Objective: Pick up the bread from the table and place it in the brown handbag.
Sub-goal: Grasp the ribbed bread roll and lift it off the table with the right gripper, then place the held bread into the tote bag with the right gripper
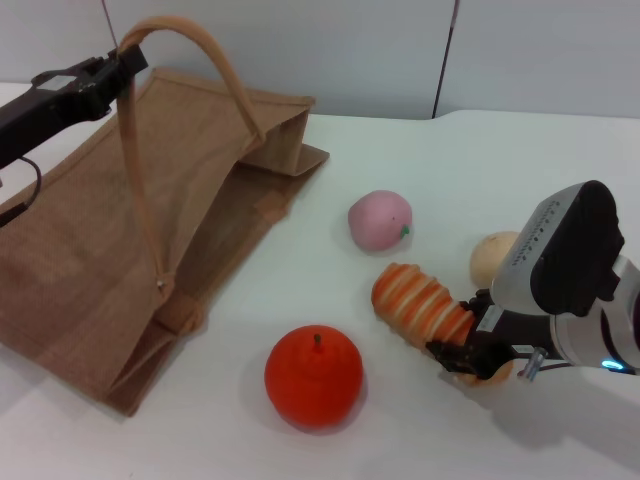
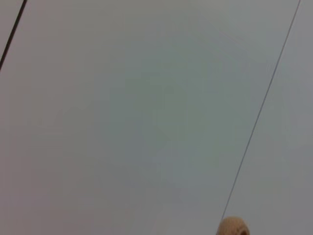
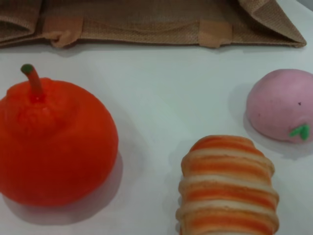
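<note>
The bread [image 1: 418,304], an orange-brown loaf with cream stripes, lies on the white table [image 1: 420,160] right of centre. It also shows in the right wrist view [image 3: 227,188]. My right gripper [image 1: 470,335] is closing around the bread's near right end, low on the table. The brown handbag [image 1: 130,240] lies flat on the left, its mouth towards the fruits. My left gripper [image 1: 118,68] is shut on one long tan handle [image 1: 190,45] and holds it raised above the bag. A bit of that handle [image 2: 232,226] shows in the left wrist view.
An orange fruit [image 1: 313,376] sits in front of the bag's mouth and shows in the right wrist view [image 3: 54,147]. A pink peach [image 1: 380,219] lies behind the bread. A small pale beige lump [image 1: 493,256] sits beside my right wrist.
</note>
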